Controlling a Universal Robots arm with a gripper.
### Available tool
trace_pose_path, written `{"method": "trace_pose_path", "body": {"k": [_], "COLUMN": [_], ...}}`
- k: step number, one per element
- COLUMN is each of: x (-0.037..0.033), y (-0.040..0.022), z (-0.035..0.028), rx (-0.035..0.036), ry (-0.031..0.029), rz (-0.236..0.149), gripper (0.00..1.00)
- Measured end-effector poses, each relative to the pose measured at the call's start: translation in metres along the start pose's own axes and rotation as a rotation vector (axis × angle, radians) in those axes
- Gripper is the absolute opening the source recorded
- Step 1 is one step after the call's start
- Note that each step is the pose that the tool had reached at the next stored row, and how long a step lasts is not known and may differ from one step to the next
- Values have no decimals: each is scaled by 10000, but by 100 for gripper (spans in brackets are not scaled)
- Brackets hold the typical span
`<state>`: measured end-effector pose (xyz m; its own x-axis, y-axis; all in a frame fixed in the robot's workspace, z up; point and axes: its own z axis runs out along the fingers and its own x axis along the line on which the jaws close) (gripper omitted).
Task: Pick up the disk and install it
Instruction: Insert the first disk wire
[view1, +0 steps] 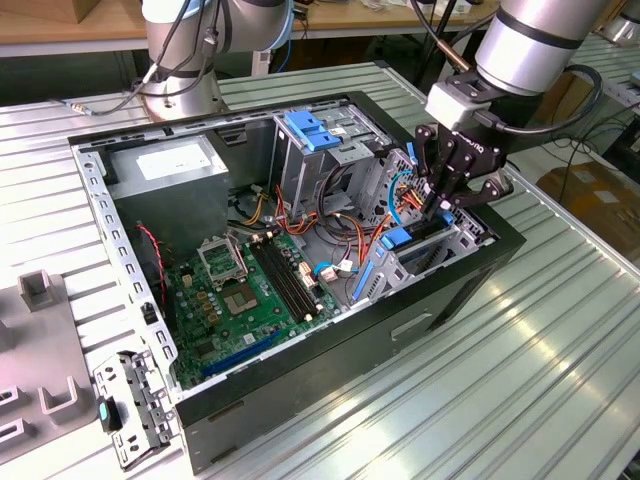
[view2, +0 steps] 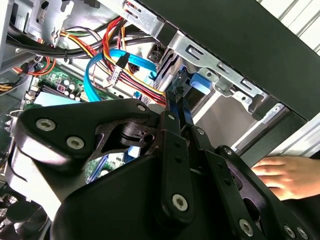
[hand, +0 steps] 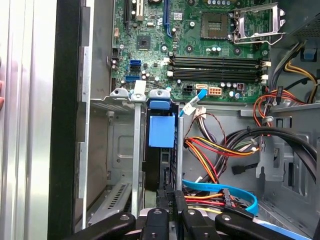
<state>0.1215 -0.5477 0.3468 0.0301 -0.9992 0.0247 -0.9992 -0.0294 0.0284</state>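
The disk (view1: 412, 240) stands on edge in the metal bay at the case's corner on the exterior view's right, with blue rails along its sides. In the first wrist view its blue end tab (hand: 161, 131) sits between two metal bay walls. My gripper (view1: 438, 203) hangs right over the bay, fingers pointing down into it. In the second wrist view the two fingers (view2: 172, 117) stand close together with a strip of blue plastic between them, so my gripper (view2: 177, 97) looks shut on the disk's edge. My gripper (hand: 170, 199) is partly cut off in the first wrist view.
The open black case (view1: 330, 360) holds a green motherboard (view1: 250, 290), a grey power supply (view1: 170, 165) and a tall metal cage with a blue tab (view1: 312, 135). Orange, red and blue cables (hand: 220, 155) crowd beside the bay. A hand (view2: 285, 175) rests outside the case wall.
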Motion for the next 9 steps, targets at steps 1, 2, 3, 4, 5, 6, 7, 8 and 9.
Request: {"method": "trace_pose_path", "body": {"k": [1, 2, 3, 4, 5, 6, 7, 8, 9], "x": [0, 0, 0, 2, 7, 11, 13, 16, 16], "y": [0, 0, 0, 0, 0, 0, 1, 1, 0], "z": [-4, -7, -8, -9, -9, -8, -8, -7, 6], "rx": [0, 0, 0, -1, -1, -1, -1, -1, -1], "ry": [2, 0, 0, 3, 1, 0, -2, -3, -5], "rz": [0, 0, 0, 0, 0, -1, -1, 0, 0], "gripper": [16, 16, 16, 16, 16, 16, 16, 16, 16]}}
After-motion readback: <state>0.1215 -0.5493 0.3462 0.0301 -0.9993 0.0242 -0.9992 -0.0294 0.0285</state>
